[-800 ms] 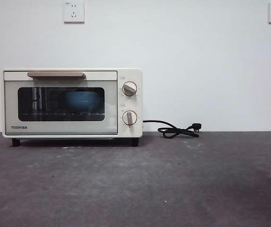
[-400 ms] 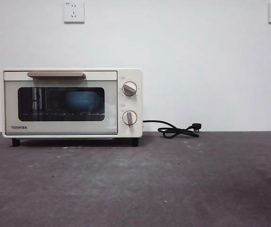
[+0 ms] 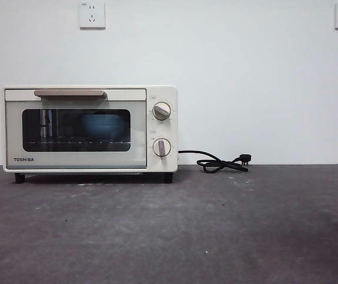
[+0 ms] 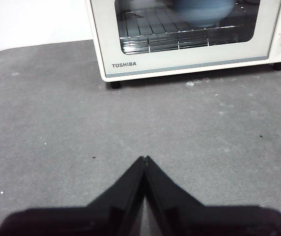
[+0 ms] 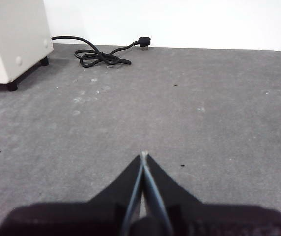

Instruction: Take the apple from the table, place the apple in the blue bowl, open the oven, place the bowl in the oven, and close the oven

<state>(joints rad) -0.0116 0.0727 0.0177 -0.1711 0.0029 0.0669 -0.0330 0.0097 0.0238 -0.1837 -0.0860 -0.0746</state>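
We are looking level across a wide dark grey table (image 3: 216, 231), its matte top showing pale scuffs and small specks. A plain white wall is running behind it, carrying two white wall sockets (image 3: 92, 15) high up, one above the oven and one at the far upper corner. The cream-white Toshiba toaster oven (image 3: 90, 129) is standing at the back of the table against the wall, its dark glass door sitting shut under the tan bar handle (image 3: 70, 93), with two round knobs (image 3: 161, 110) beside the door. Through the glass we are seeing the blue bowl (image 3: 102, 126) resting on the wire rack inside; we cannot make out the apple in it. The black cord (image 3: 219, 163) is lying coiled on the table beside the oven, its plug resting near the wall.

Our left gripper (image 4: 144, 160) is hanging above bare table in front of the oven, jaws pressed together and holding nothing. Our right gripper (image 5: 144, 156) is hanging over open table well apart from the oven's side, jaws likewise closed and empty.
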